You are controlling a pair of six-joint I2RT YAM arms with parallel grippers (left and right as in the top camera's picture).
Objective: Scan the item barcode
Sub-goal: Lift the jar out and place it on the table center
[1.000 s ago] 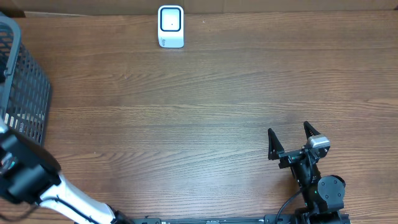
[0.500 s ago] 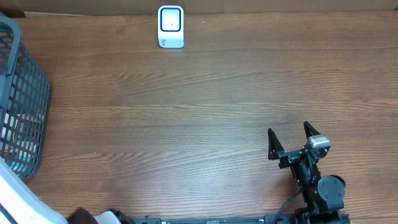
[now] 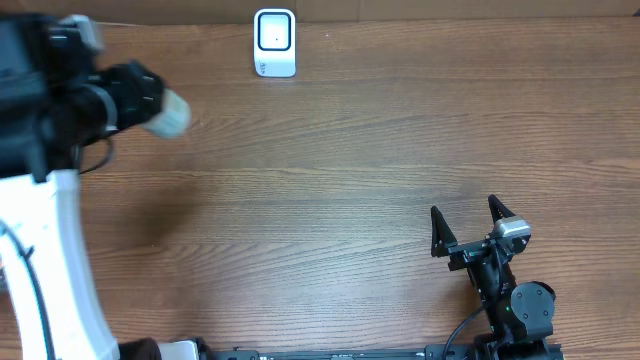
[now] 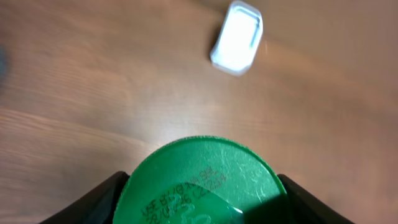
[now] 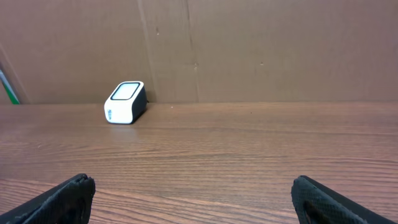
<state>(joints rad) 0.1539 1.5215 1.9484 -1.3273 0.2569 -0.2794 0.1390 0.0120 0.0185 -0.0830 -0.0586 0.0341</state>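
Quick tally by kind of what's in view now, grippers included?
Barcode scanner: 1
Green-capped container, clamped in the left gripper: 1
Grippers: 2 (left gripper closed on the container, right gripper open and empty)
Total: 4

Even light, left arm [image 3: 60, 95] motion-blurred overhead, scanner [image 4: 237, 37] blurry in left wrist view

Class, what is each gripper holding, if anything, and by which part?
The left gripper clasps a green-lidded container, its fingers on opposite sides near the lid. The right gripper holds nothing.
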